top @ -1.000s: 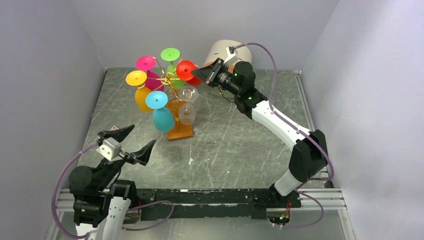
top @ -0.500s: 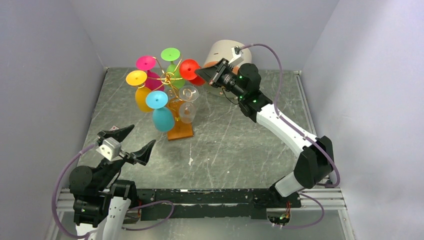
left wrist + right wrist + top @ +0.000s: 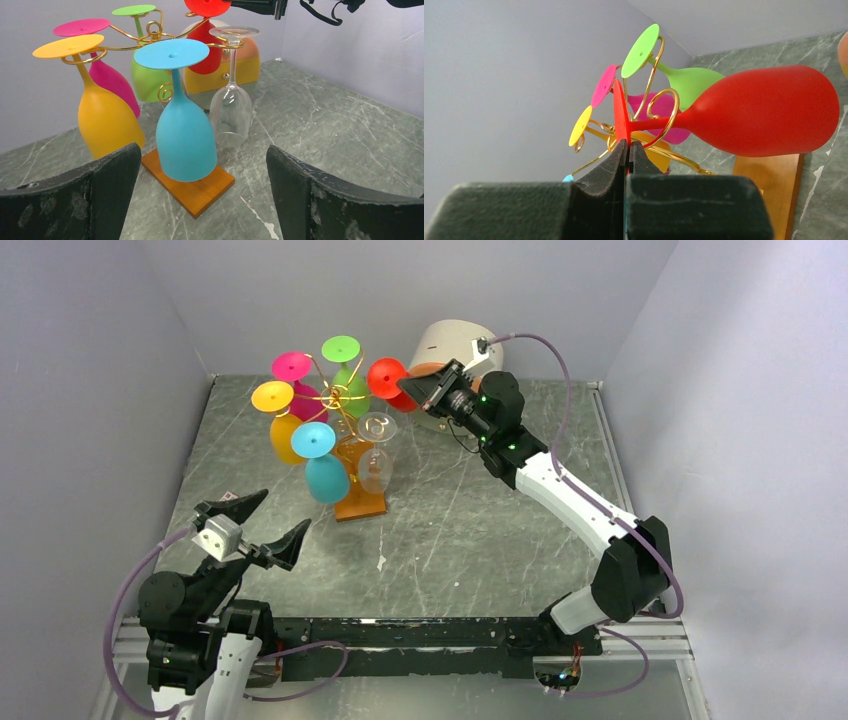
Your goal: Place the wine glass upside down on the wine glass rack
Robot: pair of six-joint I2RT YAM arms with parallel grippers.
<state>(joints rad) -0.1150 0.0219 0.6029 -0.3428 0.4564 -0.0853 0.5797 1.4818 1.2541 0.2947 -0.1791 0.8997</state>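
Observation:
The red wine glass (image 3: 385, 377) hangs bowl down at the right side of the wine glass rack (image 3: 362, 504), a gold wire tree on a brown wooden base. My right gripper (image 3: 410, 392) is shut on the rim of its flat foot. In the right wrist view the fingers (image 3: 616, 160) pinch the red foot (image 3: 620, 112), and the stem passes a gold curl (image 3: 672, 97); whether it rests in it I cannot tell. The bowl (image 3: 769, 112) is full red. My left gripper (image 3: 283, 512) stands open high at the front left, holding nothing (image 3: 202, 149).
Several glasses hang upside down on the rack: blue (image 3: 185, 135), yellow (image 3: 102, 117), pink (image 3: 112, 80), green (image 3: 147, 77) and a clear one (image 3: 231, 107). A round cream drawer box (image 3: 450, 345) stands at the back, behind the right gripper. Grey walls close in on three sides.
The right gripper has carried the red glass a little to the right, away from the rack's middle, and its elbow has swung right. The left arm has not moved.

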